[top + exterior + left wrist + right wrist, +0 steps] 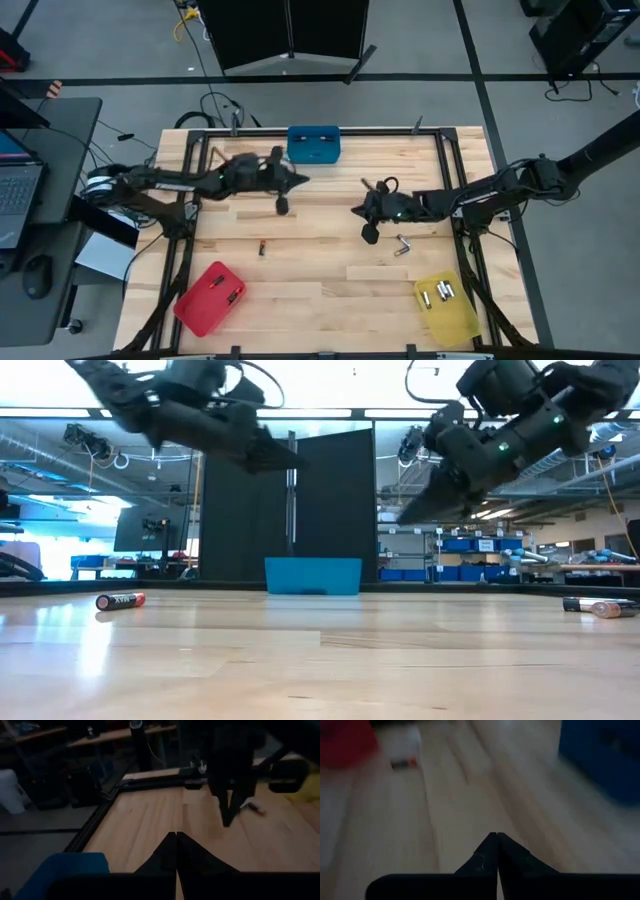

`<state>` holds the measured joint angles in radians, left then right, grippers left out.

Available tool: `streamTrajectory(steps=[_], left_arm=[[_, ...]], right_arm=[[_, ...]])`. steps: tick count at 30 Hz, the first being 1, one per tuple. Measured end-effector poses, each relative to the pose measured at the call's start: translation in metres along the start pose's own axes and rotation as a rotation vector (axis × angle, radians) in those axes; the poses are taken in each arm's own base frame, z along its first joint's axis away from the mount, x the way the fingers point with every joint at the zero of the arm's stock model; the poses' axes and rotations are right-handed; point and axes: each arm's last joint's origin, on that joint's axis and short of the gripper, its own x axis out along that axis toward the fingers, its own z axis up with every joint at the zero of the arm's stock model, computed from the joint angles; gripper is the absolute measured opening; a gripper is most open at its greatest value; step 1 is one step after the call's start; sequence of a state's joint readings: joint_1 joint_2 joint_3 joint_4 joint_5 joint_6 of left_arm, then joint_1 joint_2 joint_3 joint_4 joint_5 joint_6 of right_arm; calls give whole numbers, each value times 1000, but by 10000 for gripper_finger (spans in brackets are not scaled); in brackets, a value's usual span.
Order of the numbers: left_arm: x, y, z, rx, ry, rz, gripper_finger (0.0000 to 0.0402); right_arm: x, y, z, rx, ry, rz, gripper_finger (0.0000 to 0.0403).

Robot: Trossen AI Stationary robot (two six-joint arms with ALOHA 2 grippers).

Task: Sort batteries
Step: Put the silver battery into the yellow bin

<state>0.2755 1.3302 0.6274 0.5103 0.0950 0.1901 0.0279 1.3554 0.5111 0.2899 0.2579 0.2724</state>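
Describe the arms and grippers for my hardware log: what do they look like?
Both arms are dark, nearly black, jointed links with black cables looped alongside. The left gripper and right gripper each end in two slim black fingers tapering to a point. Small green lights glow on the right arm's wrist housing.

A small dark cylindrical battery with a red end lies on the pale wooden table, well apart from the blue plastic bin.
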Motion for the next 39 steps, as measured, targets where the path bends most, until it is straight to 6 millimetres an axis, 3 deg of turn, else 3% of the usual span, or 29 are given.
streamTrajectory(steps=[8,15,24,30,39], left_arm=[[-30,-32,-21,-30,-126,-54,9],[-37,-39,-30,-39,-180,-45,9],[-38,-38,-30,-35,-187,-39,10],[-38,-39,-30,-34,-184,-40,10],[-38,-39,-30,-39,-185,-42,10]], right_arm=[[-26,23,0,110,482,-151,23],[-56,43,-10,284,770,-234,33],[-61,47,-16,345,795,-282,103],[-60,33,-36,367,853,-347,146],[-49,23,-57,373,836,-283,155]])
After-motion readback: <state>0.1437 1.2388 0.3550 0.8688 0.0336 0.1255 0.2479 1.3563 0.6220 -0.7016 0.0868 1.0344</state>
